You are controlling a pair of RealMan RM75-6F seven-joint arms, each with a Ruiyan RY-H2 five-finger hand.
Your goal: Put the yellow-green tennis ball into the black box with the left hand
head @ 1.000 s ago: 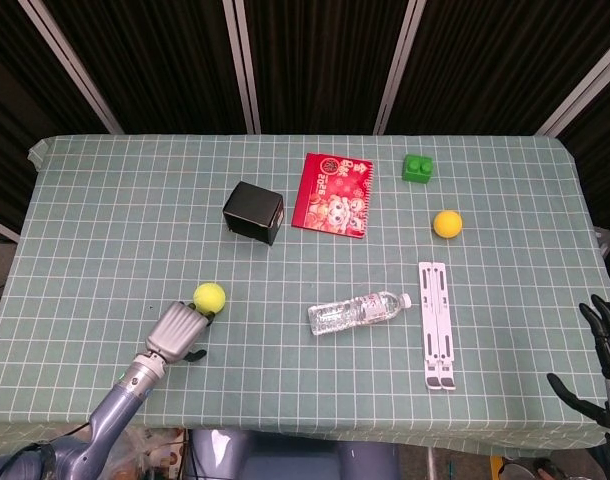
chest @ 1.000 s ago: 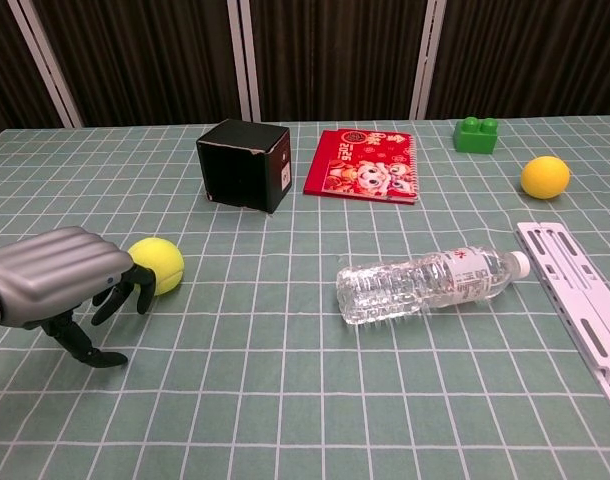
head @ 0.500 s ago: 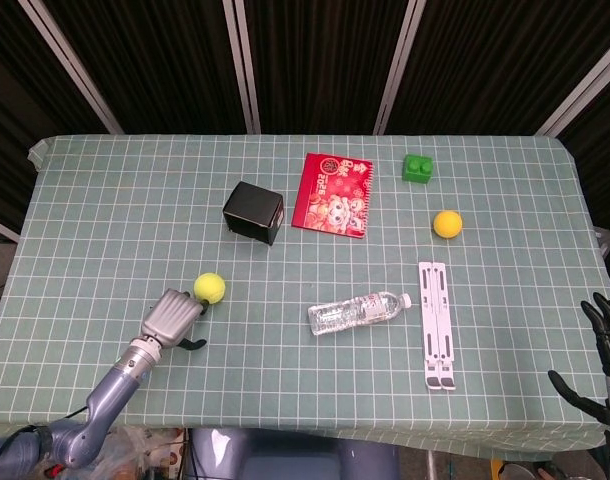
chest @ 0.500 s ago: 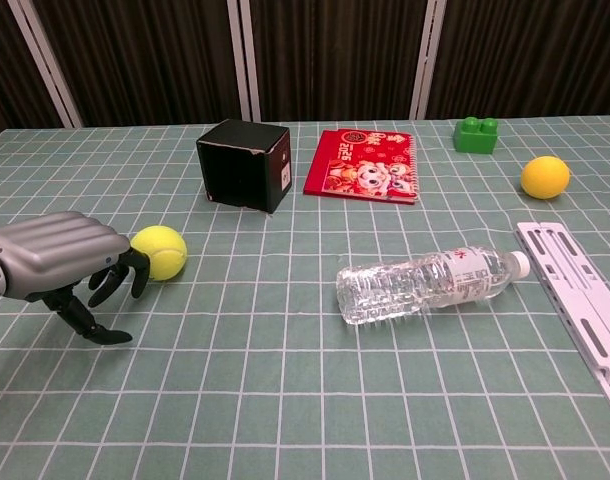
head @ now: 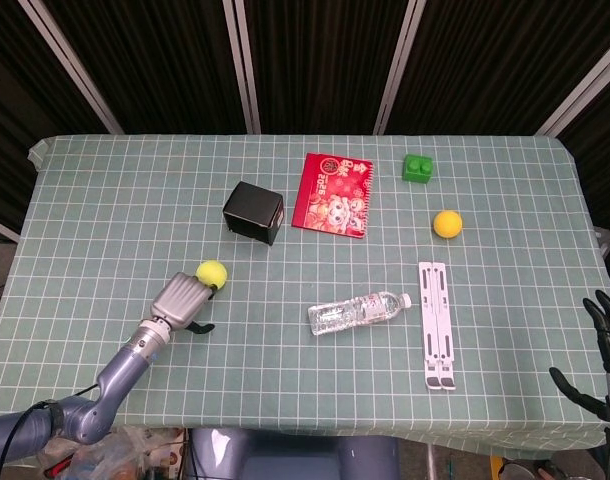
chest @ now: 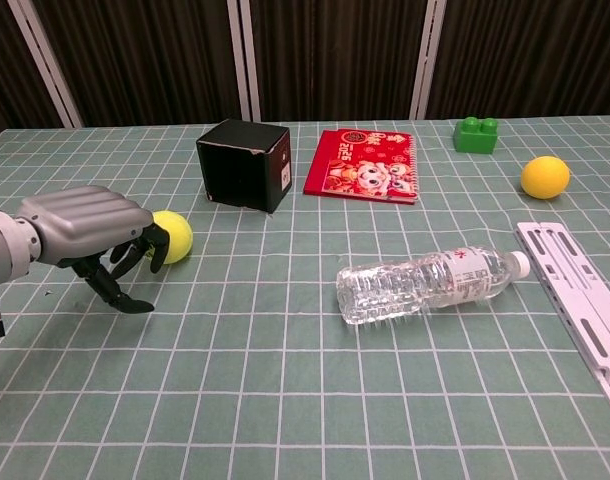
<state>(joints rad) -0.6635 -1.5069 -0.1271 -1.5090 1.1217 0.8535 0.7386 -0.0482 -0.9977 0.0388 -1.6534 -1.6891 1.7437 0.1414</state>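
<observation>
The yellow-green tennis ball lies on the checked tablecloth, in front and to the left of the black box. My left hand hovers low just left of the ball, palm down. Its curved fingers touch the ball's near side and its thumb points at the cloth. The ball sits beyond the fingertips and is not enclosed. My right hand shows only in the head view, at the lower right off the table edge, fingers spread and holding nothing.
A red booklet lies right of the box. A green block and an orange-yellow ball sit at the far right. A clear water bottle lies on its side mid-table, with a white folding stand beside it.
My left hand has slid forward toward the black box. The tennis ball has moved ahead of the fingertips in the same direction. The right hand stays still.
</observation>
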